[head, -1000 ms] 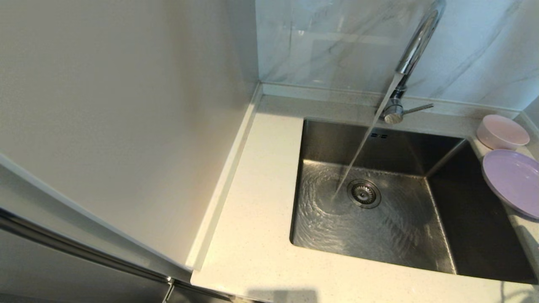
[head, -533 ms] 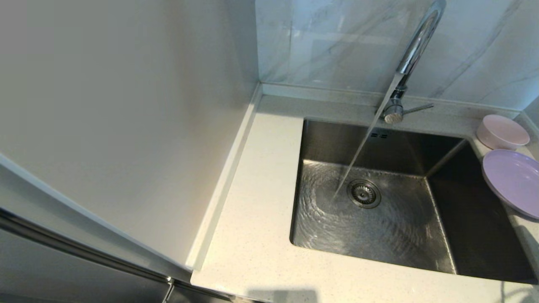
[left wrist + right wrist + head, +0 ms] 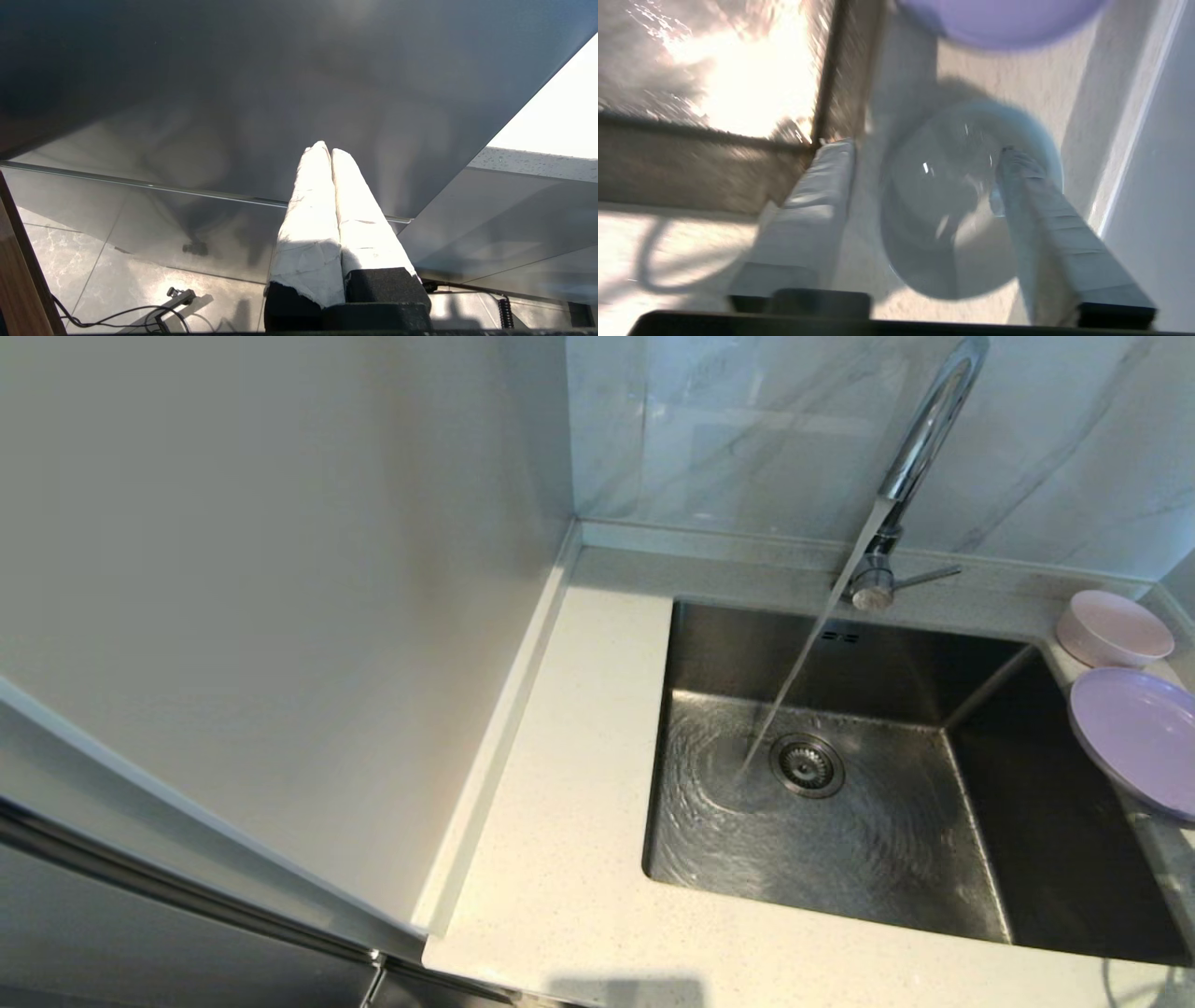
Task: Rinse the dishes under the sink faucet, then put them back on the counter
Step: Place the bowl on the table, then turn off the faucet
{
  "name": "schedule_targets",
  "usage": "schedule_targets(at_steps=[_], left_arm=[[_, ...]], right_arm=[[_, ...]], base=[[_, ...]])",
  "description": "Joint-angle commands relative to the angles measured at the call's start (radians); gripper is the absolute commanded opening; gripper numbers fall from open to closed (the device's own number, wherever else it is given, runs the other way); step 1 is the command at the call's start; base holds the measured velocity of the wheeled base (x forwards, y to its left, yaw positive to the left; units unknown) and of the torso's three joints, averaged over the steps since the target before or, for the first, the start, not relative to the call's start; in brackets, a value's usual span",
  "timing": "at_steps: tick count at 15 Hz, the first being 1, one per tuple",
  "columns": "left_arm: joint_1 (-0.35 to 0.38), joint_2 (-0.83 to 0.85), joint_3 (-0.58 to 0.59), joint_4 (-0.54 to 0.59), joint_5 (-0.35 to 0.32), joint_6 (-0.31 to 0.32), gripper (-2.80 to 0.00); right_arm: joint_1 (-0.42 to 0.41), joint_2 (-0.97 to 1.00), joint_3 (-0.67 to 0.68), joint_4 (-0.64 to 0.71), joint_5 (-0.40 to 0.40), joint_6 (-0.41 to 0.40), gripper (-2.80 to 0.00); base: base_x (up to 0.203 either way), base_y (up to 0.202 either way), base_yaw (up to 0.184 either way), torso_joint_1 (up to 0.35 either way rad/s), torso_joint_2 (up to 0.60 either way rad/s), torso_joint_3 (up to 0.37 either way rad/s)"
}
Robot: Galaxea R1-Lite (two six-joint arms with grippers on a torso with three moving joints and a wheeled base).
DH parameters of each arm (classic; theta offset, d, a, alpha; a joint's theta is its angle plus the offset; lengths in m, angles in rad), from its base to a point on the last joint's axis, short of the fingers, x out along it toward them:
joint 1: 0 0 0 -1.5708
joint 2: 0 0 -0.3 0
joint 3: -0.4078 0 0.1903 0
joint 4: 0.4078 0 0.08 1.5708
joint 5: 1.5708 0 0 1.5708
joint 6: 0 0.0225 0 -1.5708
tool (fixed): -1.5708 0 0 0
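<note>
Water runs from the chrome faucet [image 3: 920, 439] into the steel sink [image 3: 840, 821]. The pink bowl [image 3: 1114, 628] and the lavender plate [image 3: 1134, 737] rest on the counter [image 3: 579, 803] to the sink's right. In the right wrist view my right gripper [image 3: 922, 149] is open just over the counter, astride the pale greyish-white dish [image 3: 943, 219]. One finger [image 3: 1041, 205] reaches over the dish's rim; the other finger [image 3: 817, 196] stands apart from it, beside the sink edge. The lavender plate [image 3: 999, 18] lies just beyond the dish. My left gripper [image 3: 329, 150] is shut and empty, parked low before a dark cabinet front.
A grey side panel [image 3: 280, 569] walls off the counter's left. The marble wall [image 3: 747, 420] rises behind the faucet. The lever [image 3: 924, 577] points right. A wall edge [image 3: 1134, 140] runs close beside the dish. Cables lie on the floor [image 3: 117, 317].
The water keeps running and the bowl and plate stay put. The shading on the counter just below the lavender plate at the right edge has turned greyer.
</note>
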Motion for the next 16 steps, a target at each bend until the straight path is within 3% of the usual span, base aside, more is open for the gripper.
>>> schedule_targets(at_steps=[1, 2, 4, 8, 9, 13, 16], left_arm=[[0.000, 0.000, 0.000, 0.000, 0.000, 0.000, -2.80], [0.000, 0.000, 0.000, 0.000, 0.000, 0.000, -2.80], [0.000, 0.000, 0.000, 0.000, 0.000, 0.000, -2.80], [0.000, 0.000, 0.000, 0.000, 0.000, 0.000, -2.80], [0.000, 0.000, 0.000, 0.000, -0.001, 0.000, -2.80], [0.000, 0.000, 0.000, 0.000, 0.000, 0.000, -2.80], [0.000, 0.000, 0.000, 0.000, 0.000, 0.000, -2.80]], right_arm=[[0.004, -0.075, -0.011, 0.001, 0.119, -0.004, 0.00], [0.024, -0.103, -0.013, 0.011, 0.173, -0.004, 0.00], [0.139, -0.121, -0.046, 0.050, 0.188, 0.024, 0.00], [0.293, -0.076, -0.339, 0.364, 0.095, 0.164, 0.00], [0.330, -0.038, -0.402, 0.416, 0.074, 0.202, -2.80], [0.416, 0.107, -0.557, 0.463, -0.011, 0.316, -2.80], [0.428, 0.175, -0.586, 0.408, -0.015, 0.323, -2.80]], base=[[0.000, 0.000, 0.000, 0.000, 0.00, 0.000], [0.000, 0.000, 0.000, 0.000, 0.00, 0.000], [0.000, 0.000, 0.000, 0.000, 0.00, 0.000], [0.000, 0.000, 0.000, 0.000, 0.00, 0.000], [0.000, 0.000, 0.000, 0.000, 0.00, 0.000], [0.000, 0.000, 0.000, 0.000, 0.00, 0.000], [0.000, 0.000, 0.000, 0.000, 0.00, 0.000]])
